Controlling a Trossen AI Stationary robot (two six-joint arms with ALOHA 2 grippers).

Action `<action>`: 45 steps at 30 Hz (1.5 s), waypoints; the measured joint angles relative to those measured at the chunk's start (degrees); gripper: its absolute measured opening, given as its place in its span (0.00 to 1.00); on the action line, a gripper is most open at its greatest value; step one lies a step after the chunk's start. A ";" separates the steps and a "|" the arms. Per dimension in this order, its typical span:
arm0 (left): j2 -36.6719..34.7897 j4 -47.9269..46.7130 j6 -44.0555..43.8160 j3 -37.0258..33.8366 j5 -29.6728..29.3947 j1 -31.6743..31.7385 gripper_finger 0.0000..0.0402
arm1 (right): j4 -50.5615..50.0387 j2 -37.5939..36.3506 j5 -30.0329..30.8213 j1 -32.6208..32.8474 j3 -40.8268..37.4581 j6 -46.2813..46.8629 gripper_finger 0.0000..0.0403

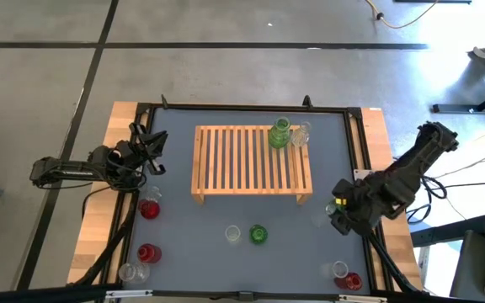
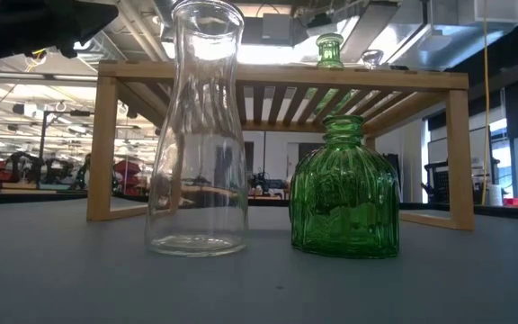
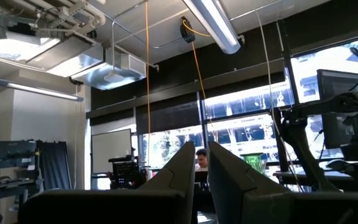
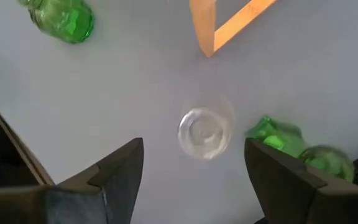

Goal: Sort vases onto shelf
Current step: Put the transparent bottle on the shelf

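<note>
Two vases already stand at the far right corner of the shelf [image 1: 252, 160], a green one [image 1: 280, 133] and a clear one [image 1: 300, 133]; the rest wait on the bench [image 1: 226, 257]; the right claw [image 4: 194, 163] hangs released above a clear vase [image 4: 205, 133], apparently lining up a grab; the left claw [image 3: 201, 163] sits clenched and empty at the bench's left edge.

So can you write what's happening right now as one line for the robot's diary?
shelf: green vase, clear vase on it | right gripper: open above another clear vase | left gripper: shut, waiting at table's left
</note>
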 joint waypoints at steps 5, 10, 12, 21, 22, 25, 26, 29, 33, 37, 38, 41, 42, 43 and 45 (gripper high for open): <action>0.01 -0.02 0.00 0.00 0.00 0.00 0.09 | 0.09 1.77 2.79 4.08 -0.02 3.07 0.66; 0.01 -0.02 0.00 0.00 0.00 0.01 0.09 | 0.59 3.26 2.97 5.40 -0.02 4.20 0.66; 0.01 -0.04 0.39 0.00 0.00 0.01 0.09 | 0.36 3.99 3.03 5.37 -0.02 3.92 0.66; 0.01 0.04 0.38 0.00 0.55 0.01 0.09 | -2.40 7.12 6.21 5.24 -0.11 2.04 0.66; 0.01 0.04 0.39 0.00 0.55 0.01 0.09 | -2.10 7.26 6.55 5.24 -0.42 2.06 0.66; 0.01 0.07 0.39 -0.01 0.50 -0.01 0.09 | -0.53 7.34 6.18 5.24 -2.45 2.21 0.66; 0.01 0.07 0.39 -0.02 0.49 0.01 0.09 | 0.39 7.32 5.98 5.24 -3.17 2.24 0.66; 0.01 0.07 0.42 0.00 0.48 -0.01 0.09 | 3.44 7.34 5.93 5.24 -5.53 2.23 0.66; 0.00 0.09 0.42 -0.02 0.48 0.01 0.09 | 5.26 7.32 5.96 5.24 -7.79 2.23 0.66; 0.01 0.13 0.44 0.00 0.44 0.01 0.09 | 6.97 7.32 7.64 5.24 -9.48 2.13 0.66; 0.01 0.13 0.44 0.00 0.44 0.01 0.09 | 6.88 7.32 8.27 5.24 -9.75 2.13 0.66; 0.01 0.15 0.44 0.00 -0.18 0.01 0.09 | 6.90 7.32 9.40 5.24 -10.21 2.09 0.66; 0.01 0.15 0.44 0.00 -0.22 0.01 0.09 | 6.71 7.32 9.38 5.24 -10.27 2.06 0.66; 0.01 0.15 0.46 0.00 -0.20 0.01 0.09 | 6.66 7.32 9.40 5.24 -10.27 2.06 0.65; 0.01 0.17 0.46 0.00 -0.21 0.01 0.09 | 6.71 7.32 9.68 5.24 -10.27 2.06 0.64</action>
